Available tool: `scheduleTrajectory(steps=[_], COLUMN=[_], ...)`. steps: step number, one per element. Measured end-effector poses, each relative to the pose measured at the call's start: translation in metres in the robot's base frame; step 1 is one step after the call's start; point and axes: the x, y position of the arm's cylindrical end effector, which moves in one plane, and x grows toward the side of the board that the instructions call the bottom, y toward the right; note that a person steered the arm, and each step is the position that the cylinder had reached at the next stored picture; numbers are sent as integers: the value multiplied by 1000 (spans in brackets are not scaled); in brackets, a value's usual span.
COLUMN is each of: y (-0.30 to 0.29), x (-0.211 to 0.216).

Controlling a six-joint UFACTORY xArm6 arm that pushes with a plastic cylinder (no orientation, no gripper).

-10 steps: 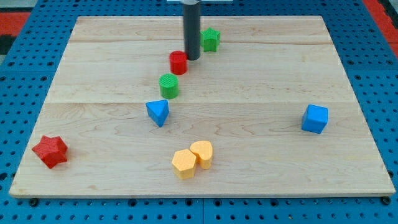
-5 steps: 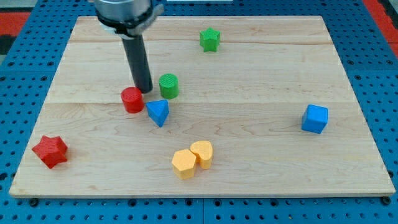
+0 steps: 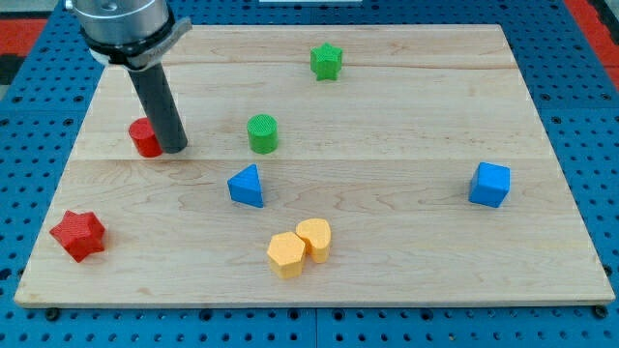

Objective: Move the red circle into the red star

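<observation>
In the camera view, my tip [image 3: 175,149] is resting on the wooden board [image 3: 406,242] in the upper left of the frame, pressing against the right side of the red circle [image 3: 144,137]. There is no hand or gripper on this arm, only the dark rod, so nothing is being gripped; the rod is merely touching the block. The red star [image 3: 77,235] is sitting in the lower left of the frame, near the board's corner and well apart from the circle, below it and a little to the left.

The other blocks are lying clear of that path: the green circle [image 3: 262,132] to the right of my tip, the blue triangle [image 3: 246,186] below that, the green star [image 3: 327,61] near the top, the blue cube [image 3: 489,184] at the right, and the two yellow blocks [image 3: 299,247] touching each other near the bottom centre.

I judge the pushing step to be under way and unfinished. With my tip on the circle's right, a push would be sending it leftward; the next move is calling for the tip to come round to the circle's upper right side and drive it downward and slightly left into the star.
</observation>
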Motion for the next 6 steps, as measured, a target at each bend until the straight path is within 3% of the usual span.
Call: scheduleTrajectory(steps=[2,5,6], y=[-14,-41,-44], x=[-50,19,-2])
